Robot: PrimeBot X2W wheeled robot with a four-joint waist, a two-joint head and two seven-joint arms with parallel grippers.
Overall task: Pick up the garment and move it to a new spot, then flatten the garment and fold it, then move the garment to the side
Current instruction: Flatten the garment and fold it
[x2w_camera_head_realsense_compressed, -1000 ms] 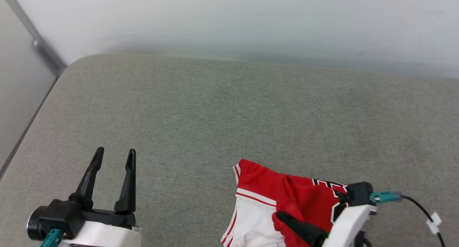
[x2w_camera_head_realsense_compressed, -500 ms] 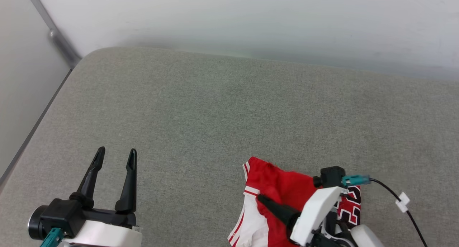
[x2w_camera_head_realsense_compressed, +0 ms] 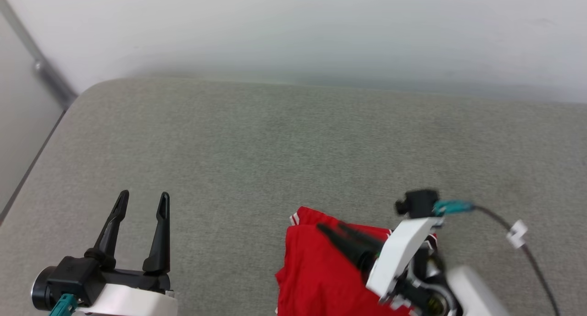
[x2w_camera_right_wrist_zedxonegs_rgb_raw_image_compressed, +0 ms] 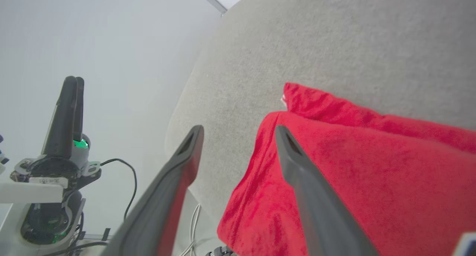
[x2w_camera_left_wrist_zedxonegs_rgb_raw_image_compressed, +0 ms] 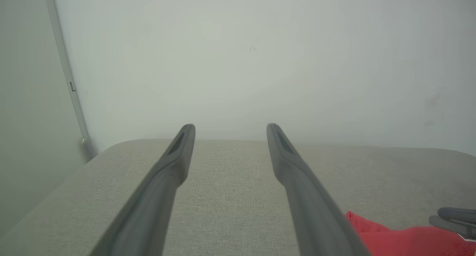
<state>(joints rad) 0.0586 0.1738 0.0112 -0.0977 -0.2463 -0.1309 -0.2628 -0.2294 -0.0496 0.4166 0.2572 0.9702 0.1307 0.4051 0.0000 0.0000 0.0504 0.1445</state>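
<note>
Jaws wide and empty on your left gripper (x2w_camera_head_realsense_compressed: 143, 195) and right gripper (x2w_camera_right_wrist_zedxonegs_rgb_raw_image_compressed: 238, 129), the latter over the garment (x2w_camera_head_realsense_compressed: 316, 270), folded over near the table's (x2w_camera_head_realsense_compressed: 275, 146) near edge; a snagging finger could drag it off.

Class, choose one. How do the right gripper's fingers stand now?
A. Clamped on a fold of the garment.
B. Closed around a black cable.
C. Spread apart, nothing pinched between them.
C: in the right wrist view the right gripper has its fingers apart, with the grey cushion and the loose edge of the garment showing in the gap.
</note>
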